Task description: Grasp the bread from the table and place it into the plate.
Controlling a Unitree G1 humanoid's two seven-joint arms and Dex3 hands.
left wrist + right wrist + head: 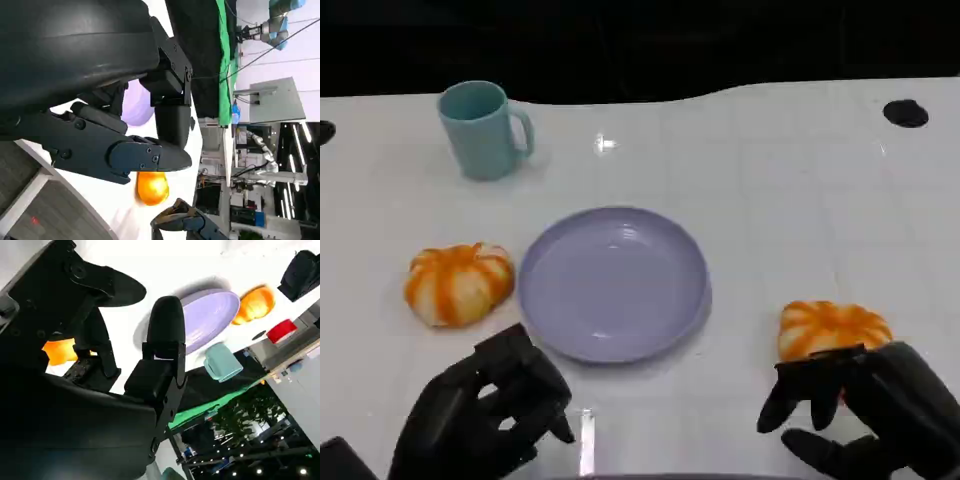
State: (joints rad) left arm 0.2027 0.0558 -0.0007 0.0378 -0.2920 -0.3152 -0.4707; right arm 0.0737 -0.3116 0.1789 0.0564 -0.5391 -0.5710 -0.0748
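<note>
While two breads lie on the white table [770, 190], I see the right bread [832, 327] just before my right hand [865, 415], whose fingers are spread over its near edge without gripping. Left bread [458, 282] sits beside the plate [612, 283], which lies bare between them. My left hand [485, 412] hovers closed, holding nothing. Farther back stands a teal mug [482, 129]; beyond the table, green cloth [223, 60] and lab gear.

A lavender plate [612, 283] sits mid-table, bare. One orange-striped bread [458, 282] lies just left of it; another bread [833, 328] lies right, with the right hand [865, 412] over its near edge, perhaps touching. The left hand [485, 410] hovers with fingers closed. A teal mug [482, 129] stands behind.
</note>
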